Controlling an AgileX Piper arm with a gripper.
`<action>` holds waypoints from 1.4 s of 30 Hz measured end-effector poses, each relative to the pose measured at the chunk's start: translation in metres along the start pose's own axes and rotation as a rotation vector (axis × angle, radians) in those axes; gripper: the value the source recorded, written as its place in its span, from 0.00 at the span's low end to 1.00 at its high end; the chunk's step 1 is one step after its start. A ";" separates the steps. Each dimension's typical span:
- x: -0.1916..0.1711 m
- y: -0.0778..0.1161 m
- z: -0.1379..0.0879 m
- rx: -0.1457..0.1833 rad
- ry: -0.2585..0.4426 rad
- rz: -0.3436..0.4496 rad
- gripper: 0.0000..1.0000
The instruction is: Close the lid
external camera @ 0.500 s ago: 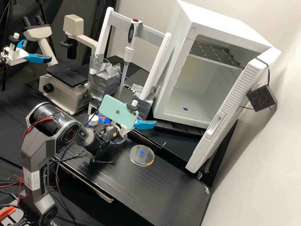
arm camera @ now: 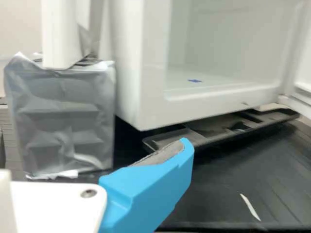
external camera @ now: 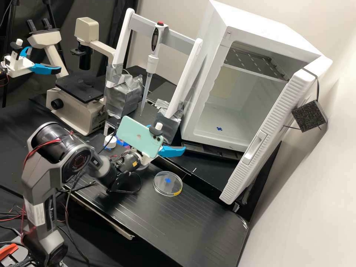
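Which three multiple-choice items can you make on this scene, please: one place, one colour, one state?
1. Where is the round clear dish?
A) On the black bench
B) On the microscope
C) On the phone

2. Which colour is the button atop the pipette?
A) Blue
B) Red
C) Green

3. How is the door of the white cabinet?
A) Shut
B) Taken off
C) Open

1 A: the dish lies flat on the bench top.
2 B: the pipette's tip end points down, the red button up.
3 C: the cabinet's inside is exposed.
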 end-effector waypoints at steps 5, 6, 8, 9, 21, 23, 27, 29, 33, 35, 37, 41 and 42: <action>-0.034 0.022 0.016 0.033 0.027 0.101 1.00; -0.041 0.025 0.018 0.041 0.033 0.117 1.00; -0.055 0.036 0.027 0.053 0.012 0.155 1.00; -0.066 0.040 0.031 0.060 -0.002 0.176 1.00; -0.106 0.040 0.058 0.087 -0.121 0.177 1.00; -0.107 0.035 0.060 0.096 -0.133 0.153 1.00; -0.109 0.029 0.064 0.105 -0.150 0.121 1.00; -0.109 0.029 0.063 0.105 -0.144 0.124 1.00; -0.109 0.027 0.065 0.099 -0.147 0.118 1.00; -0.110 0.026 0.066 0.087 -0.153 0.113 1.00; -0.110 0.027 0.067 0.079 -0.159 0.118 1.00; -0.115 0.028 0.067 0.070 -0.161 0.133 1.00; -0.118 0.028 0.065 0.067 -0.159 0.139 1.00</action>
